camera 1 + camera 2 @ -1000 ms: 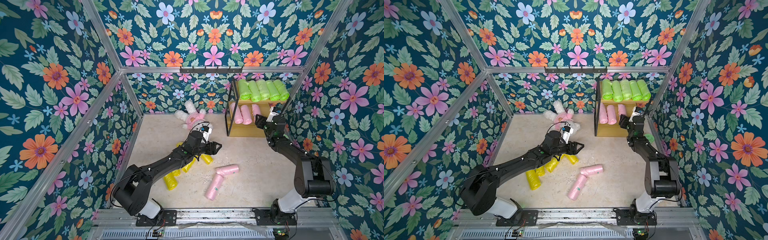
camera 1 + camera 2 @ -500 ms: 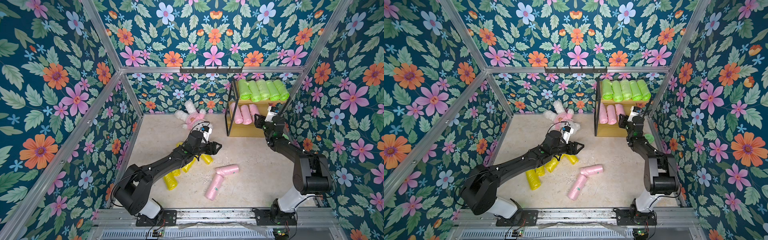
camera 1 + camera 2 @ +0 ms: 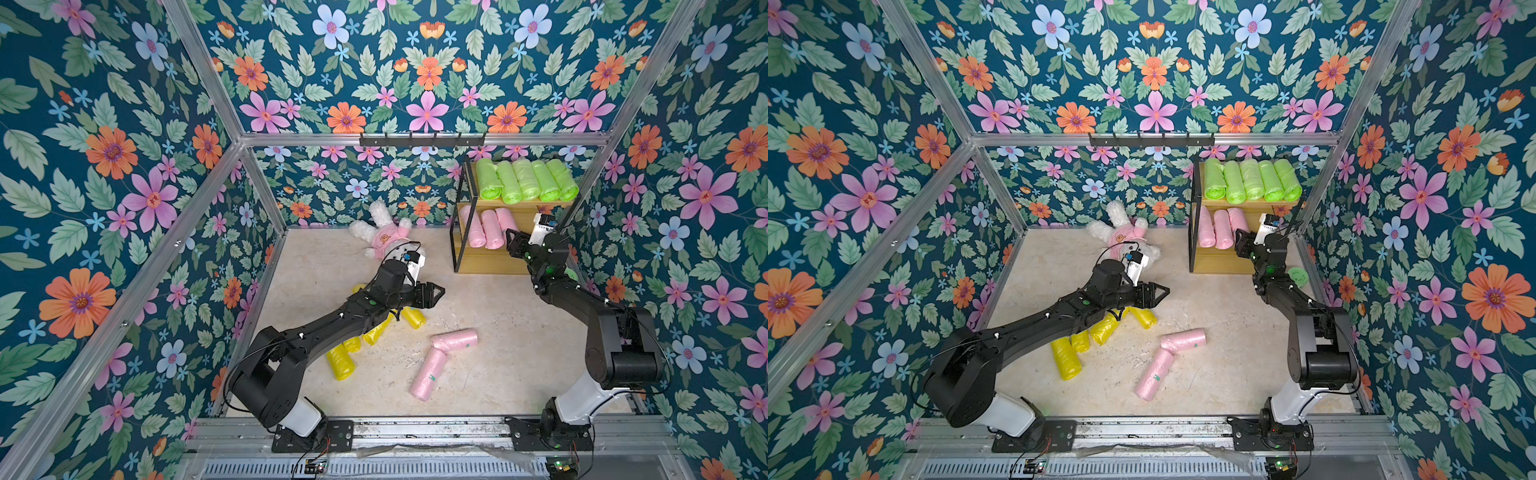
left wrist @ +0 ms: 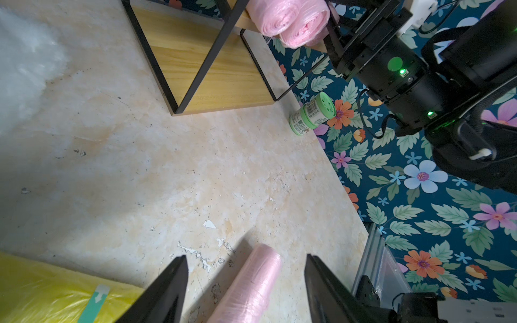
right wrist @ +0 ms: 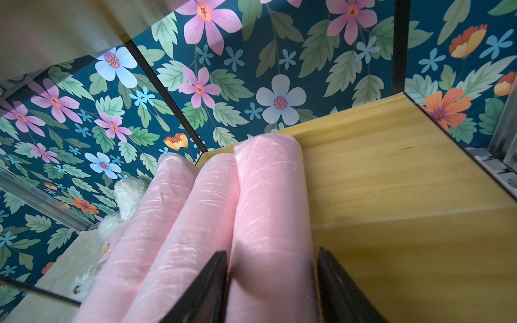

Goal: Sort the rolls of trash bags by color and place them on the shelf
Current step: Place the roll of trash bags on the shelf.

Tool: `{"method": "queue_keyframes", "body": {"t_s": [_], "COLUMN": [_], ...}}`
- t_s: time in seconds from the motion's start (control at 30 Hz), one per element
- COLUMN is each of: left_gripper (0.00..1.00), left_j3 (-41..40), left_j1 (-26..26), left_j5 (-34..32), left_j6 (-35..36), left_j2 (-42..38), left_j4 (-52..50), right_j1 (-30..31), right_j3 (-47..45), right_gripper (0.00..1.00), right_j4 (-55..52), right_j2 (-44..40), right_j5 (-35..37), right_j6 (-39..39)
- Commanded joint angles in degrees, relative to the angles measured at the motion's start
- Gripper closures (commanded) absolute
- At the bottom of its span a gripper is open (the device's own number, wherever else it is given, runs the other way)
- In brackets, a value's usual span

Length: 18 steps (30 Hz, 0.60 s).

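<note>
The shelf (image 3: pixel 490 264) stands at the back right. Its top board carries several lime green rolls (image 3: pixel 525 180), and three pink rolls (image 3: pixel 484 228) lie on the middle board. My right gripper (image 3: pixel 510 241) (image 5: pixel 272 251) is at that board, open, its jaws close on either side of the outermost pink roll (image 5: pixel 268 195), which rests on the wood. On the floor lie two pink rolls (image 3: pixel 455 340) (image 3: pixel 428 374) and several yellow rolls (image 3: pixel 340 363), partly under my left arm. My left gripper (image 3: pixel 440 293) (image 4: pixel 244 256) hovers open and empty above the floor; a pink roll (image 4: pixel 251 285) shows beyond its jaws.
A white plush rabbit (image 3: pixel 382 235) lies at the back wall, left of the shelf. A small pale-green jar (image 4: pixel 312 113) stands upright by the right wall near the shelf's foot. A black hook rail (image 3: pixel 422 139) hangs on the back frame.
The right gripper has stayed at the shelf's middle board with only a slight shift. The left arm and the rolls on the floor have not moved.
</note>
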Motion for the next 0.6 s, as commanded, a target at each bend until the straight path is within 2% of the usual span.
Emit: {"method": "queue_keyframes", "body": {"t_s": [0.0,0.17,0.3,0.57], "left_gripper": [0.29,0.29,0.29,0.29], "left_j3": [0.37,0.32,-0.27,-0.48], "left_j1": [-0.01,-0.08,-0.09,-0.03], "left_j5": [0.57,0.66,0.33,0.32], "left_j6": [0.66,0.83,0.88,0.92], "left_j2": [0.01,-0.16,-0.51,-0.71], "left_j4": [0.64,0.63,0.85,1.36], "right_j1": [0.07,0.03,0.06,3.26], "right_j3": [-0.88,-2.85,-5.63,-12.26], "right_gripper": [0.36,0.28,0.27,0.43], "right_j4": [1.82,1.93,2.5,5.28], "right_j2": [-2.78,-6.16,-9.11,-12.45], "right_j5": [1.24,3.33,3.0,2.52], "right_j6": [1.56,2.55,3.12,2.77]}}
